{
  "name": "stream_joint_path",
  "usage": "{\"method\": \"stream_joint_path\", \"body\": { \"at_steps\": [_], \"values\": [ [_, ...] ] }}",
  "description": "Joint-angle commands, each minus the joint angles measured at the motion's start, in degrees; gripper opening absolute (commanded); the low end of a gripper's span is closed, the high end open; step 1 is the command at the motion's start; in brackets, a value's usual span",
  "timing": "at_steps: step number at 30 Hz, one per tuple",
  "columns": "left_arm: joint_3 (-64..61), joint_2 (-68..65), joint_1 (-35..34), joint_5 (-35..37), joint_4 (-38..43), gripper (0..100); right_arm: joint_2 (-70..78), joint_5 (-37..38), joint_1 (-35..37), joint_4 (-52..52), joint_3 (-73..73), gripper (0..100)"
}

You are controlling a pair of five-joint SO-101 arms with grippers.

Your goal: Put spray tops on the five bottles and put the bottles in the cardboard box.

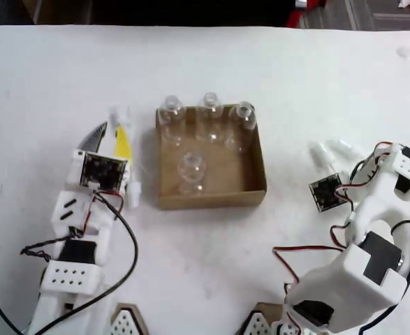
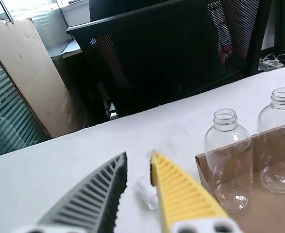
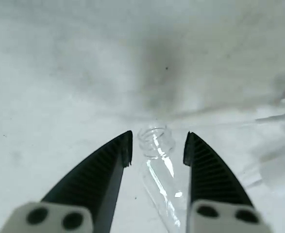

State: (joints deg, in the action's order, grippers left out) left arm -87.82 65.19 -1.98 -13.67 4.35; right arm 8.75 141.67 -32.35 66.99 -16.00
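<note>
The cardboard box [image 1: 211,197] sits mid-table with several clear, uncapped bottles [image 1: 191,169] standing in it; two of them [image 2: 228,160] appear in the left wrist view. My left gripper [image 1: 109,136] is just left of the box, grey and yellow fingers open. A white spray top [image 2: 146,192] lies on the table just past its tips [image 1: 119,115]. Another clear bottle [image 3: 158,162] lies on its side at the right [image 1: 330,150]. My right gripper [image 3: 157,145] is open, one black finger on each side of that bottle's neck, with small gaps.
A small white piece [image 1: 133,190] lies between the left arm and the box. Red and black cables [image 1: 344,241] loop around the right arm. Cardboard pieces [image 1: 124,321] sit at the near table edge. A dark mesh chair [image 2: 181,53] stands beyond the far edge.
</note>
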Motion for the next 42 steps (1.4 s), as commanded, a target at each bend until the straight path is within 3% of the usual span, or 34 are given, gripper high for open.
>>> {"method": "stream_joint_path", "body": {
  "at_steps": [1,32,37,42],
  "values": [
    [0.9,0.2,0.7,-0.6,1.4,8,-0.2,0.5,0.2,0.4,1.9,15.2],
    [0.9,0.2,0.7,-0.7,1.4,8,4.6,0.4,-0.5,-2.2,5.3,14.9],
    [0.9,0.2,0.7,-0.7,1.4,8,4.7,0.4,-0.4,-2.4,5.4,0.9],
    [0.9,0.2,0.7,-0.7,1.5,8,4.4,0.0,-0.3,-2.4,5.4,6.6]
  ]
}}
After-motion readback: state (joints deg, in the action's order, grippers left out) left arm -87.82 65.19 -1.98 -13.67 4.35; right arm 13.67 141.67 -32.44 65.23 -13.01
